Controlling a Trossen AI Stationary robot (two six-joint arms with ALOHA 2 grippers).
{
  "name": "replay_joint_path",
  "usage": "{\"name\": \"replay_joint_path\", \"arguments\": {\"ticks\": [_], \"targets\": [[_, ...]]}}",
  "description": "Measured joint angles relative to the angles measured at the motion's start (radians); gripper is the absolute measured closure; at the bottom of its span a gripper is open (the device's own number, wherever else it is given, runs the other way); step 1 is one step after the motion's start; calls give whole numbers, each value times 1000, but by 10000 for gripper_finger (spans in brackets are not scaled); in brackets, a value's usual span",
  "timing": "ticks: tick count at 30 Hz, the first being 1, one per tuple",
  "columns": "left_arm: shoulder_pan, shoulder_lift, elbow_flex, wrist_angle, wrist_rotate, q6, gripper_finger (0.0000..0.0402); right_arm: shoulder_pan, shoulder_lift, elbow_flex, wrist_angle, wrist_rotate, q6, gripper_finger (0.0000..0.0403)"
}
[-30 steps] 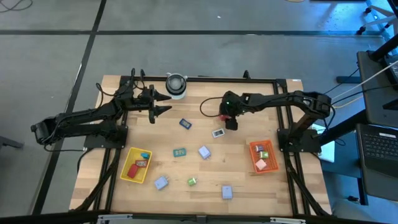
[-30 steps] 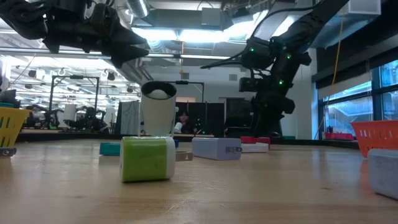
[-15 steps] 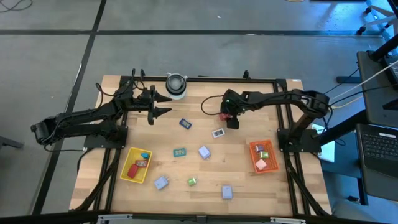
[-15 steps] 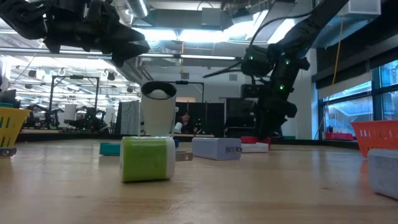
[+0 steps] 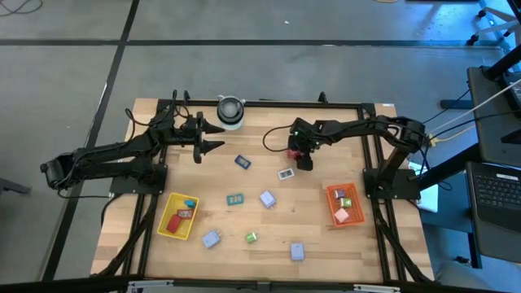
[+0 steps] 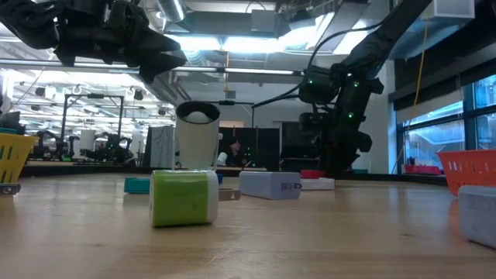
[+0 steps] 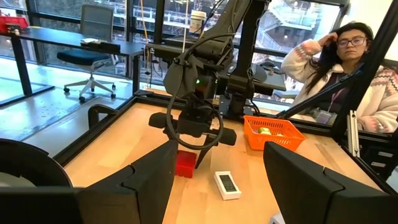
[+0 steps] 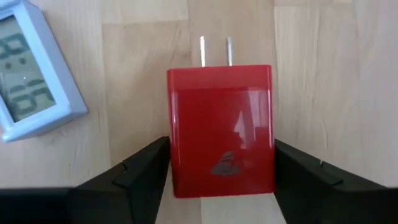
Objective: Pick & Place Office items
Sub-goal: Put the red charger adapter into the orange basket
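Red plug block [image 8: 221, 130] lay between the right gripper's [image 8: 221, 165] fingers [image 8: 140, 177], which touched its sides; whether they truly gripped it, I could not tell.

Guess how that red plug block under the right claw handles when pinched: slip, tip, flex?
The red plug block looks like rigid moulded plastic, so probably no flex. Its glossy faces may slip between the right claw's fingers flanking it. Lying flat on the table, it seems unlikely to roll or tip.

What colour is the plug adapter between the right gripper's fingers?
Red, seen best in the right wrist view.
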Motion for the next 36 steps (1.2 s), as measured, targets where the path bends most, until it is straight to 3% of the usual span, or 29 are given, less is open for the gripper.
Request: {"name": "replay_joint_path", "arguments": {"ticks": [5,22,25,31,36], "targets": [[0,0,0,0,0,2,164,1,3,35,-17,-26,1,193],[0,-7,0,6,20,2,164,1,1,164,-160,-193,30,193],[1,-43,0,6,69,2,164,6,1,214,-192,-217,31,193],[2,-154,0,-1,71,2,164,35,-11,355,-267,-238,-9,193],[2,-230,0,-78,56,2,164,40,-42,457,-412,-176,-32,193]]}}
